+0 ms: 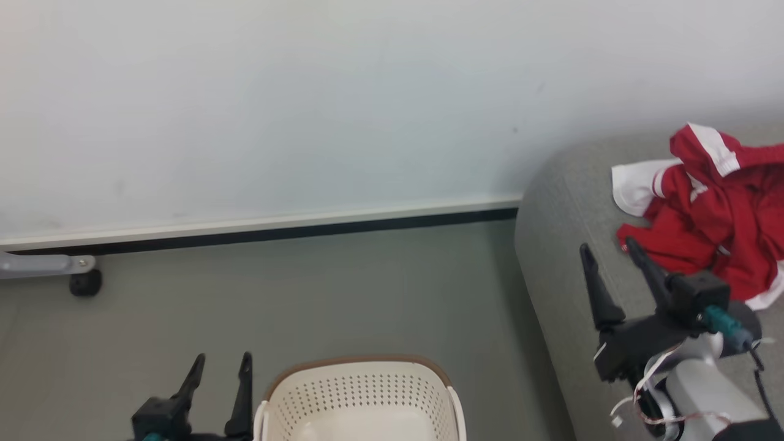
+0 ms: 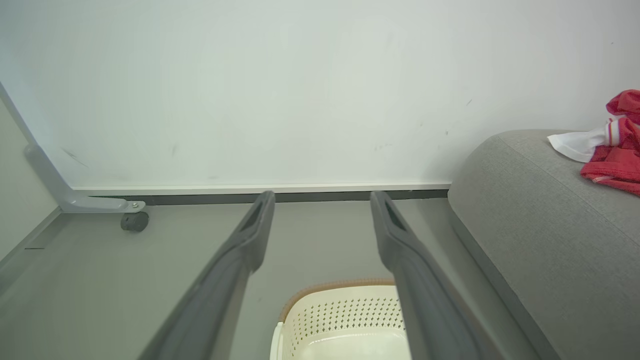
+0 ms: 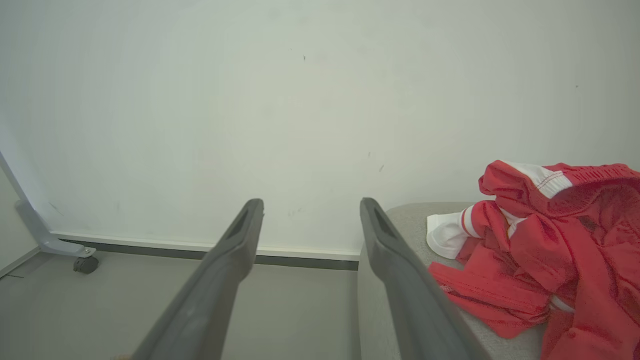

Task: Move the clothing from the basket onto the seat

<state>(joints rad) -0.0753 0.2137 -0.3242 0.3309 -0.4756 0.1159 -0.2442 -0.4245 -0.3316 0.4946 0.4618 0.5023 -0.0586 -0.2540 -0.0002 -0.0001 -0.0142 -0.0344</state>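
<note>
The red and white clothing [image 1: 713, 214] lies crumpled in a heap on the grey seat [image 1: 563, 245] at the right; it shows too in the left wrist view [image 2: 612, 155] and the right wrist view [image 3: 550, 250]. The cream basket [image 1: 361, 398] with its brown rim stands on the floor at the bottom centre, and the part of its inside that shows holds nothing [image 2: 345, 320]. My right gripper [image 1: 606, 254] hovers open over the seat's left end, just left of the clothing, holding nothing. Open as well, my left gripper [image 1: 222, 361] stands just left of the basket.
A pale wall with a dark skirting strip [image 1: 306, 229] runs behind. A grey metal leg on a black caster [image 1: 84, 283] stands at the far left on the grey floor [image 1: 306, 294].
</note>
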